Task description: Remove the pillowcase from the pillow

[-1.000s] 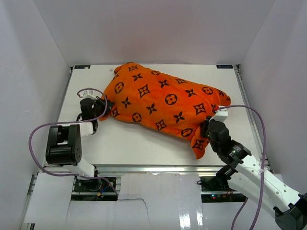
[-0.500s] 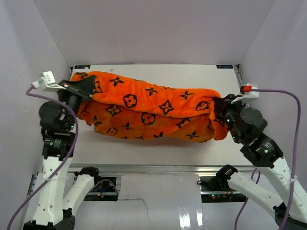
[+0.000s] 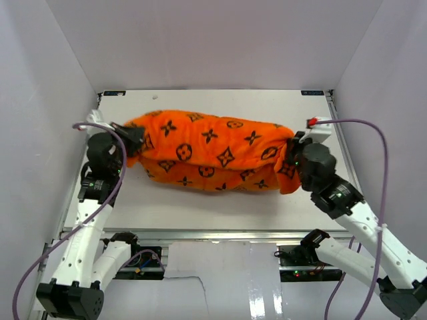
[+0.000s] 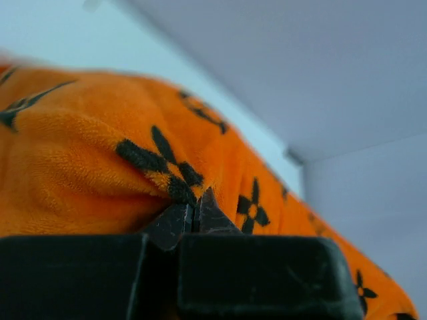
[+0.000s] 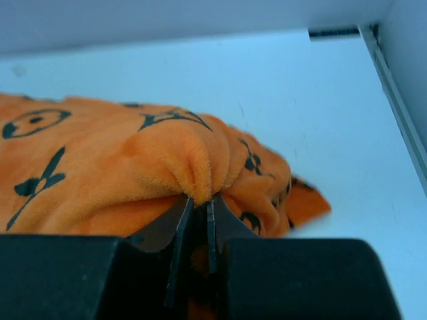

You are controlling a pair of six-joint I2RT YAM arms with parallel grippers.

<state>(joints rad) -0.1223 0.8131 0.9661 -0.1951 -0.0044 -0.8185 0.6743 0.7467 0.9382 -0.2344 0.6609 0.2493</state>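
Note:
The orange pillowcase (image 3: 210,150) with black flower and circle motifs stretches across the table between my two arms, hanging in limp folds; no white pillow shows. My left gripper (image 3: 135,141) is shut on the left end of the pillowcase (image 4: 100,167), its jaws pinched together on the fabric. My right gripper (image 3: 293,150) is shut on a bunched fold at the right end of the pillowcase (image 5: 133,173). A loose corner hangs below the right grip.
The white table (image 3: 213,200) has raised rails at its left and right edges. White walls enclose the back and sides. Purple cables loop from both arms. The right rail (image 5: 393,87) shows in the right wrist view.
Both grippers have come down and slightly inward with the pillowcase ends. The cover hangs lower and looks more compact than half a second ago.

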